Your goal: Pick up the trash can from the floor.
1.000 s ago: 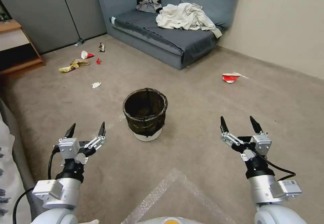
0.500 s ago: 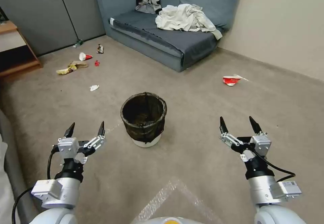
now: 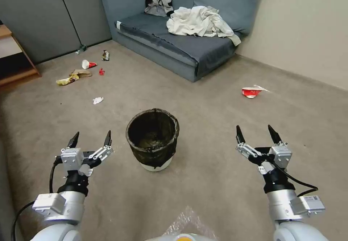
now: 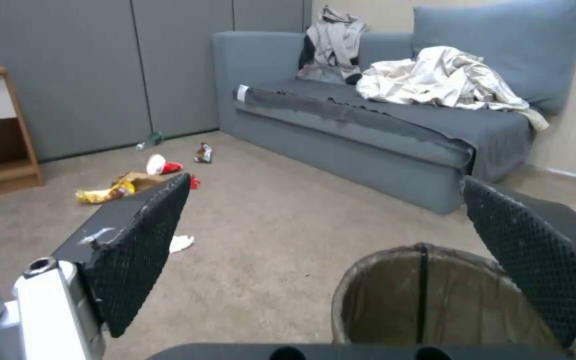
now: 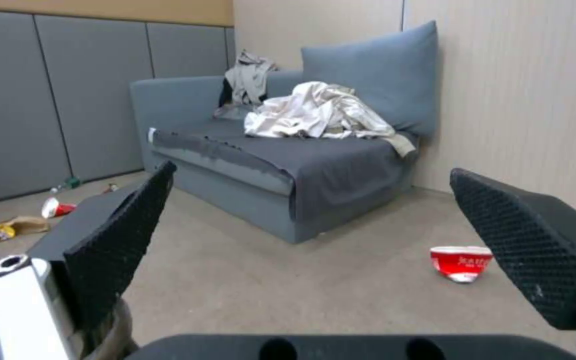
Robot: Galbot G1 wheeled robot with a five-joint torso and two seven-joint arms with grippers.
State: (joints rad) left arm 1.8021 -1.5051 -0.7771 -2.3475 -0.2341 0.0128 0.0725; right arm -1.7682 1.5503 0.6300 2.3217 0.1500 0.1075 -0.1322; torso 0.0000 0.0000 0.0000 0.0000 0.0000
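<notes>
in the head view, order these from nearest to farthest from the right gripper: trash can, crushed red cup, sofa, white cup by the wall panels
From the right gripper:
1. Crushed red cup, ahead of it and slightly toward the wall.
2. Trash can, to its left, standing on the floor between the two grippers; close to the cup's rank.
3. Sofa, farther ahead.
4. White cup, far ahead-left.

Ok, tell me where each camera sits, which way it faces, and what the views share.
Head view: high, looking forward and down at the trash can on the floor; left gripper and right gripper open either side.
Left wrist view: low, between open fingers, facing the can's rim and sofa.
Right wrist view: low, facing sofa and red cup.
All share the sofa.
</notes>
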